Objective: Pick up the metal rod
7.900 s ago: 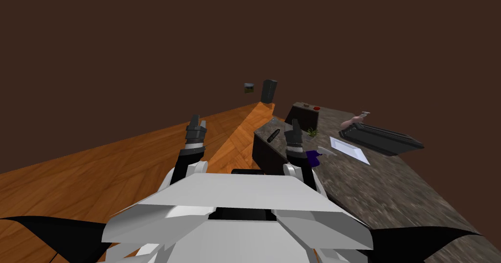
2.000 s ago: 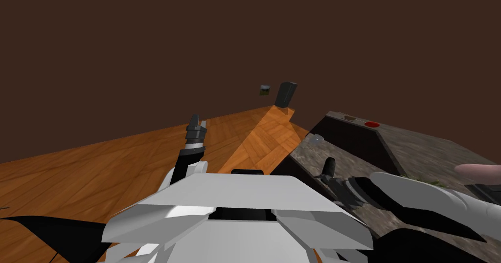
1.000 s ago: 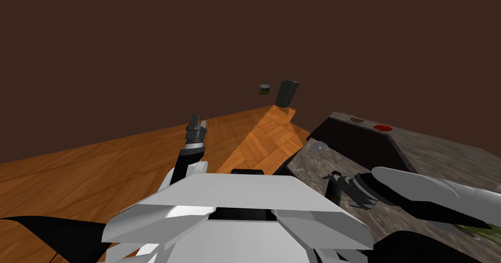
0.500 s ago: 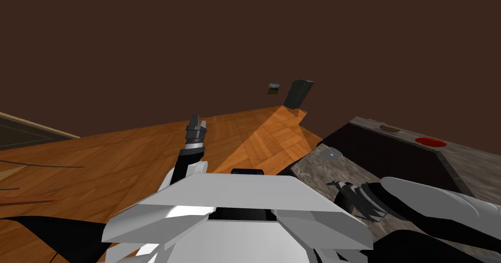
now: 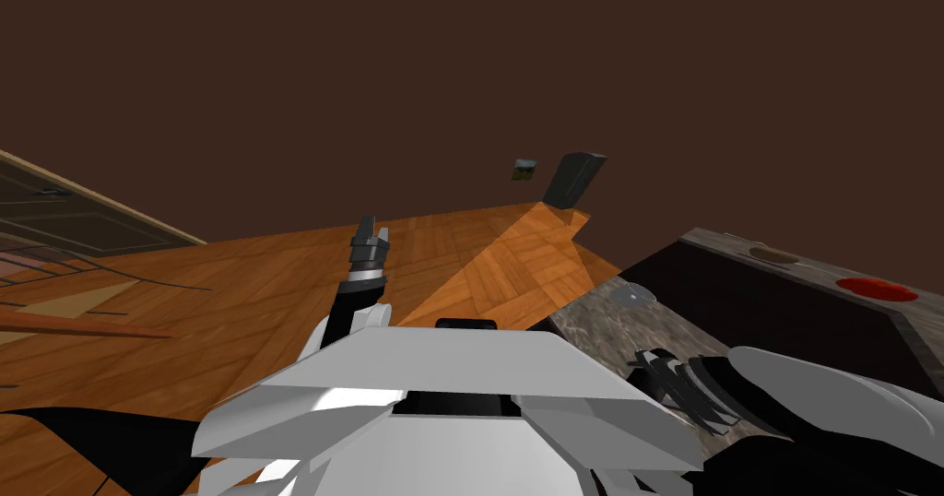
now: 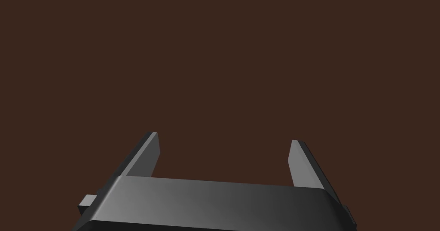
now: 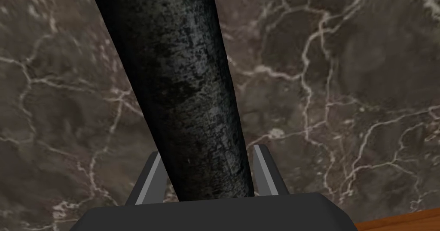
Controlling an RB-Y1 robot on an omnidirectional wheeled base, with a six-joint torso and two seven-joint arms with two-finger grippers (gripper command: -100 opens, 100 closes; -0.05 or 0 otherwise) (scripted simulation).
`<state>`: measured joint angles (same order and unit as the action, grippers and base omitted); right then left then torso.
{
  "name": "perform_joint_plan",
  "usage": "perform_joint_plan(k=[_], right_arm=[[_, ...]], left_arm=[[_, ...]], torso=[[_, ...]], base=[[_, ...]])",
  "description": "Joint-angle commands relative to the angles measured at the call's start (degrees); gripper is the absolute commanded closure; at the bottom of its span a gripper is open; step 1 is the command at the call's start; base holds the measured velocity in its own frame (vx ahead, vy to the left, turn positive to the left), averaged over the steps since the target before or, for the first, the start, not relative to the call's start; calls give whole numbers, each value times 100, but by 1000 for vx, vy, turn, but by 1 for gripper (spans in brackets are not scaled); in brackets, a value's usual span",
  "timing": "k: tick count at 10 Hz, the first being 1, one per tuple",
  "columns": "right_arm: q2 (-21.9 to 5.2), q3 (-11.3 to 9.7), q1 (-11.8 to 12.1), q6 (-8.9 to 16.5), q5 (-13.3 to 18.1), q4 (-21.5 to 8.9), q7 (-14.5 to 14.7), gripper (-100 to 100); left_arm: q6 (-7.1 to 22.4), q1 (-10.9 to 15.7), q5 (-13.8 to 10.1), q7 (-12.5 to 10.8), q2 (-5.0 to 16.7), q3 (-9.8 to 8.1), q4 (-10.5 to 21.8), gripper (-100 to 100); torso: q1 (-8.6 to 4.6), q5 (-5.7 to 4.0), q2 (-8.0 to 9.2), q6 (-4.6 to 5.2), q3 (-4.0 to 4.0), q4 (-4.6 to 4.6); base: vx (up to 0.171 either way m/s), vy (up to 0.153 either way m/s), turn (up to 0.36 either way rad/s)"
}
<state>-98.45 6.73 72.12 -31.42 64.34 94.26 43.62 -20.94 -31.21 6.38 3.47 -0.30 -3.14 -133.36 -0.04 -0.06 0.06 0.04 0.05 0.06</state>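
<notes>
rod (image 7: 180, 69), dark and mottled, gripped by right gripper (image 7: 206, 151) against marbled counter (image 7: 343, 69); left gripper (image 5: 374, 230) spread empty, centre-left of head view.

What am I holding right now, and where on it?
The right claw grips the dark rod by its sides, across the shaft; the left claw is open, empty.

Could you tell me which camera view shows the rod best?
The right wrist view: the dark rod sits close, clamped between the right gripper's fingers. In the head view that gripper hides it; the left wrist view faces elsewhere.
</notes>
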Motion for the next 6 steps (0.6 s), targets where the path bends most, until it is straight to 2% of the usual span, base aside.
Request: perform_joint_plan(k=[1, 3, 4, 5, 6], right_arm=[[0, 0, 0, 0, 0, 0, 0, 100], [2, 0, 0, 2, -2, -1, -2, 100], [3, 0, 0, 2, -3, -1, -4, 0], [-45, 12, -77, -64, -8, -21, 49, 100], [-92, 85, -72, -118, 1, -15, 90, 100]], left_arm=[[0, 0, 0, 0, 0, 0, 0, 0], [0, 0, 0, 0, 0, 0, 0, 0], [0, 0, 0, 0, 0, 0, 0, 0], [0, 0, 0, 0, 0, 0, 0, 0], [0, -2, 0, 0, 0, -1, 0, 0]], torso=[[0, 0, 0, 0, 0, 0], [1, 2, -3, -1, -2, -1], [2, 2, -4, -1, -3, -2], [2, 2, -4, -1, -3, -2], [5, 4, -11, 12, -6, -3]], base=[[0, 0, 0], [0, 0, 0], [0, 0, 0], [44, 11, -254], [78, 13, -263]])
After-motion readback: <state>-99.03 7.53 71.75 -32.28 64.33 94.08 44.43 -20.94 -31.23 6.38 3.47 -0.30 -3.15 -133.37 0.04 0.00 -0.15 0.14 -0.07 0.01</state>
